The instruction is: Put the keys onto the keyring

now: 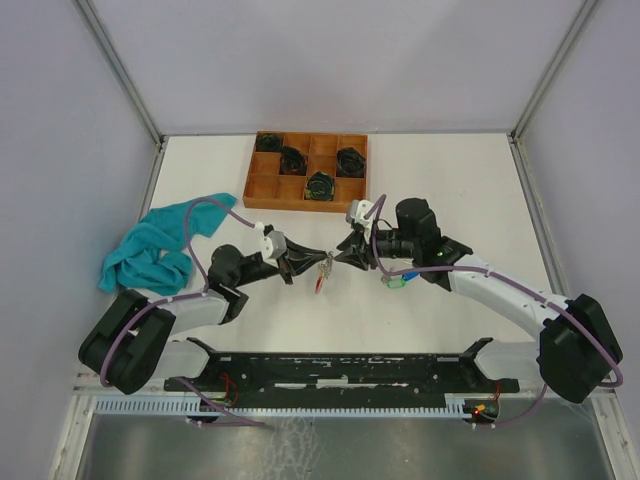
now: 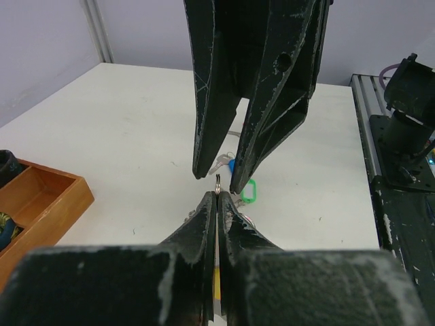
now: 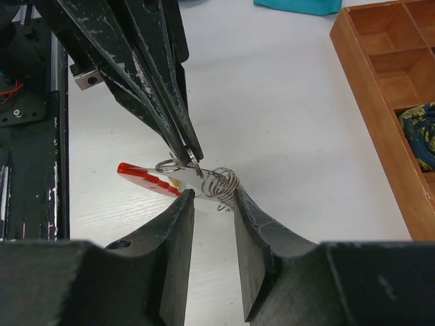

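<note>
The left gripper (image 3: 192,159) is pinched shut on a metal ring (image 3: 166,165) with a red tag (image 3: 143,176). The right gripper (image 3: 212,195), jaws apart, has the wire coil (image 3: 221,183) between its tips. The green-tagged key (image 2: 249,191) lies on the table behind it. Better to close slowly, centred on the coil.

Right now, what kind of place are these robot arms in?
Most likely a robot test booth in a lab: a white table boxed in by plain grey panels, a left arm and right arm mounted at its near edge, and a wooden compartment tray.
</note>
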Controlling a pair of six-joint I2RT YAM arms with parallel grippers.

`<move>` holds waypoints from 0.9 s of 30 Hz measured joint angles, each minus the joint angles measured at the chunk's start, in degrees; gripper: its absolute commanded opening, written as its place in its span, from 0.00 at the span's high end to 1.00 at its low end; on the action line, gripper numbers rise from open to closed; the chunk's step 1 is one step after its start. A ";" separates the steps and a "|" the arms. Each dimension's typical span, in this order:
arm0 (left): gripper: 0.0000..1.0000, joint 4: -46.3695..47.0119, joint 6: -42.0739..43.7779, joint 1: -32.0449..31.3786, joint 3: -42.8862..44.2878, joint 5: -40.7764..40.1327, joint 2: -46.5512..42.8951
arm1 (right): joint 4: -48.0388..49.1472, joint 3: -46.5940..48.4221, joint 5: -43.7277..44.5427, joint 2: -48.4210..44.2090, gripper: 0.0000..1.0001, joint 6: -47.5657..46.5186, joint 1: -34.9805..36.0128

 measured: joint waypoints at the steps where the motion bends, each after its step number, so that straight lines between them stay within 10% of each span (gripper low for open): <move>1: 0.97 0.35 0.00 0.00 -0.02 0.13 0.00 | -0.04 -0.15 -0.35 0.00 0.64 -0.37 -0.04; 27: 0.97 4.04 -1.49 0.00 -0.04 3.21 0.90 | 2.19 -0.31 -7.43 1.27 0.76 -0.96 -0.11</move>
